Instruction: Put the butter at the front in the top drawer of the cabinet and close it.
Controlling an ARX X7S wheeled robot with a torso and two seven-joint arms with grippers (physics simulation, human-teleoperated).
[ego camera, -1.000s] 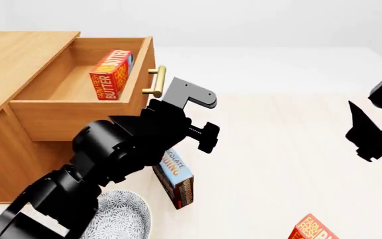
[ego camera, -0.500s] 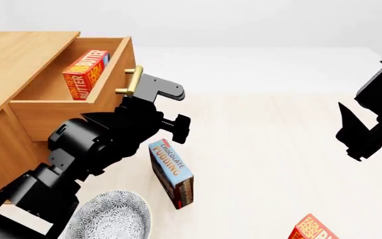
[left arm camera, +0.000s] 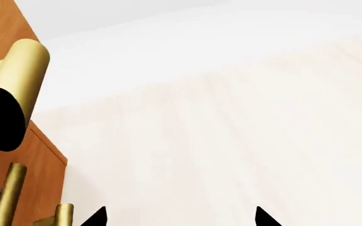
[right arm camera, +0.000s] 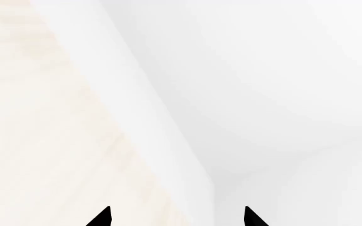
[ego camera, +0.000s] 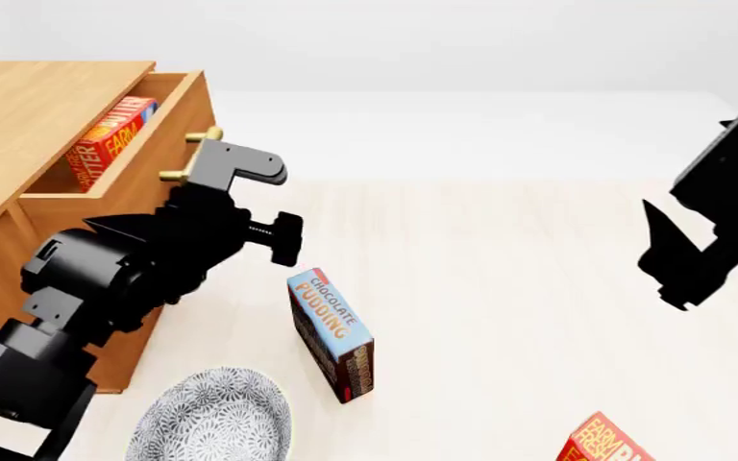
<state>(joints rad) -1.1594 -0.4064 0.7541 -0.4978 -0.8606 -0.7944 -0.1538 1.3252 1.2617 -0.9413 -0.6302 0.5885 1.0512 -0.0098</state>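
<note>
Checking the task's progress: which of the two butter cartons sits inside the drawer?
The butter leaning inside the top drawer; the other butter carton lies on the floor near the picture's bottom edge.

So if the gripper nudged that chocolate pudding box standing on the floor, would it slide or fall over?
The chocolate pudding box would probably tip rather than slide: it stands upright on a narrow edge, tall for its footprint. Its flat printed faces suggest a stiff, fairly light carton, so a low push might scoot it along the smooth pale floor. It has no round sides, so rolling seems unlikely.

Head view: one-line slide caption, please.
Left arm at the top drawer handle, butter inside, drawer partly open; pudding box on floor.
</note>
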